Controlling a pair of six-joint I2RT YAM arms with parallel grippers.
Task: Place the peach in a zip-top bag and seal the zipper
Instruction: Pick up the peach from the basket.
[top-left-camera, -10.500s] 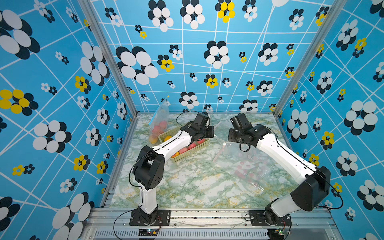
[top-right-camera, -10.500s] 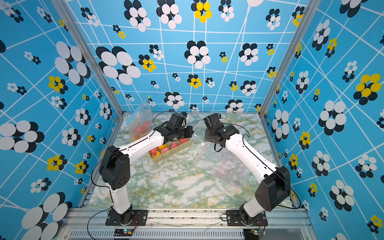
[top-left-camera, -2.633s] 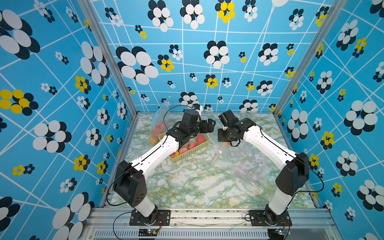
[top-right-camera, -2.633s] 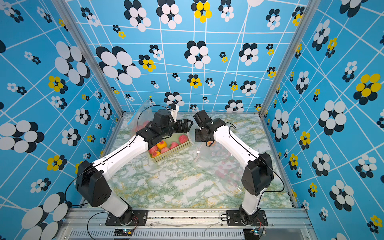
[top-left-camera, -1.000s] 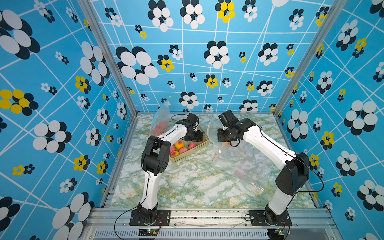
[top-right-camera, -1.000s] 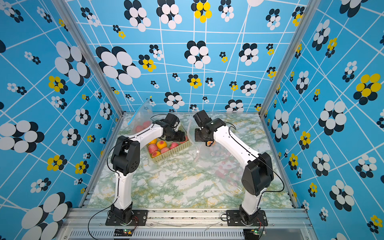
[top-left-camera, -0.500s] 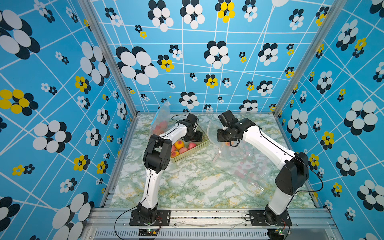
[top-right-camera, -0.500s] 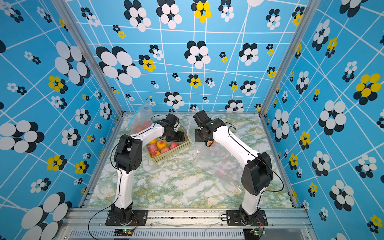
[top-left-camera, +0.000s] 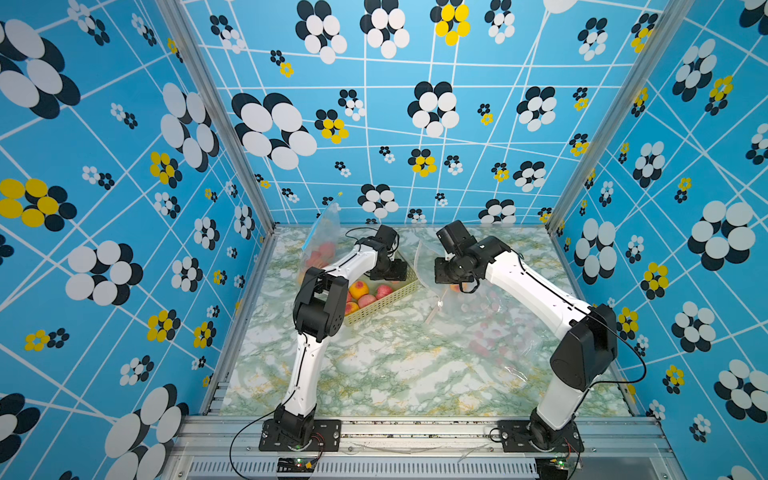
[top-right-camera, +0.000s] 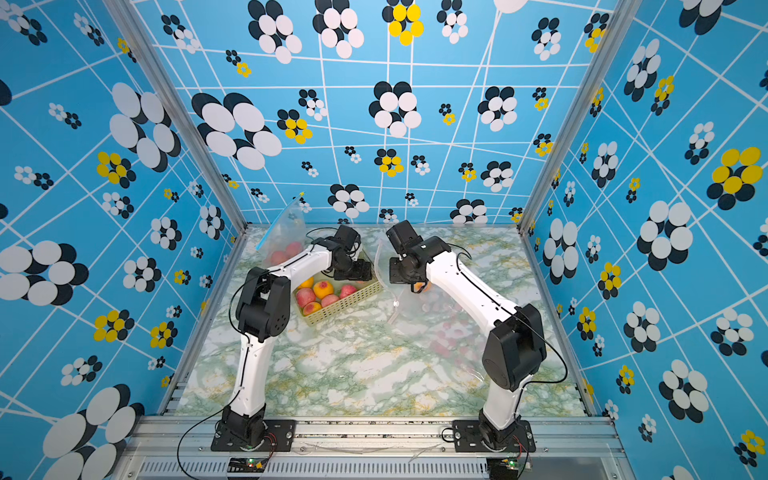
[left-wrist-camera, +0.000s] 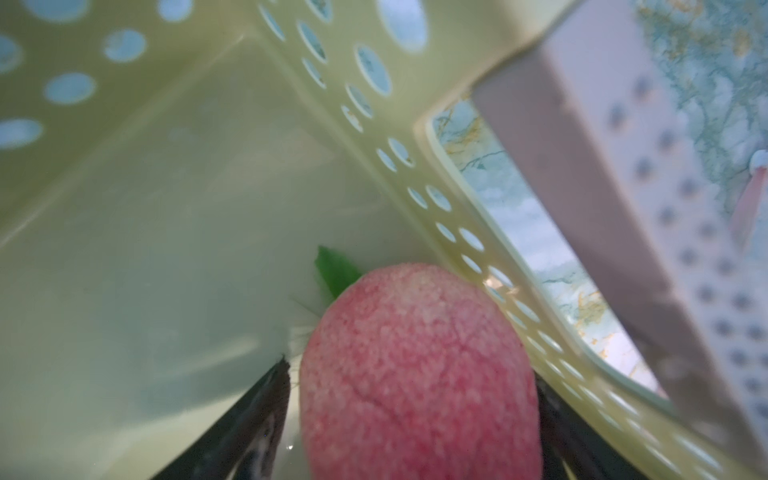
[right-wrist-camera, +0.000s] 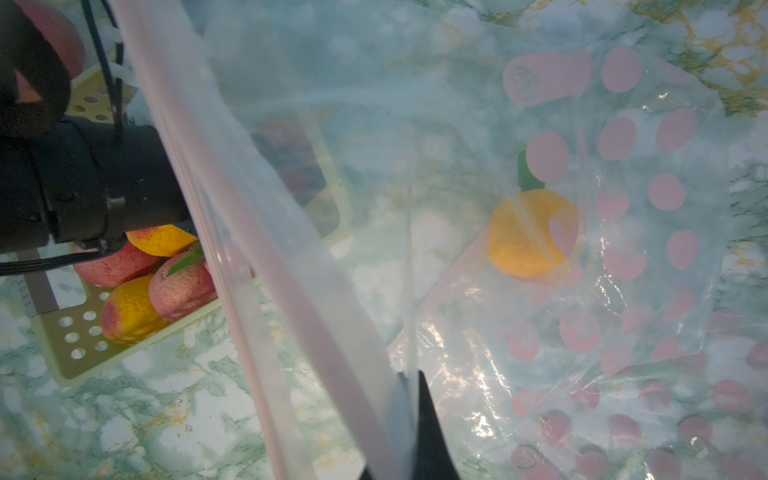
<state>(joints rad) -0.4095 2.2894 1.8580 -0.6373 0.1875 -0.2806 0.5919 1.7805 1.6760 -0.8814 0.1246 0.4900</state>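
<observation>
Peach fills left hand — grip unclear; right hand pinches bag.
</observation>
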